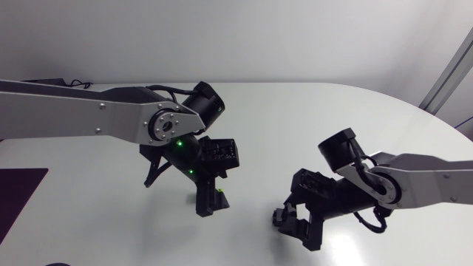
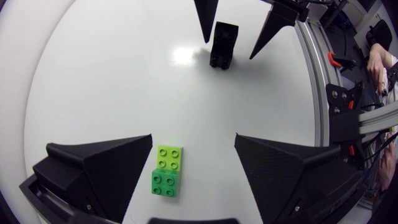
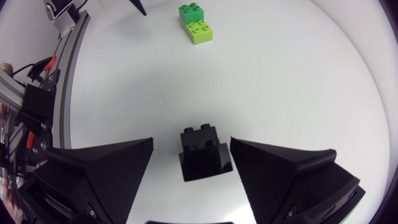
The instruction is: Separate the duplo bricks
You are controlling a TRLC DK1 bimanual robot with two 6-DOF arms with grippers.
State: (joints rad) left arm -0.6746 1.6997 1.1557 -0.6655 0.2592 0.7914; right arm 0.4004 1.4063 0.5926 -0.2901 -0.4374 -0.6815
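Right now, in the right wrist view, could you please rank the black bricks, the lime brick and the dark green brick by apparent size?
1. black bricks: largest, but nearest the camera, so true size is unsure.
2-3. lime brick and dark green brick: look alike; not ranked.

The worktop was plain white. Noted a lime-green brick, a darker green brick and a black brick. The mat at the worktop's left edge was dark purple.
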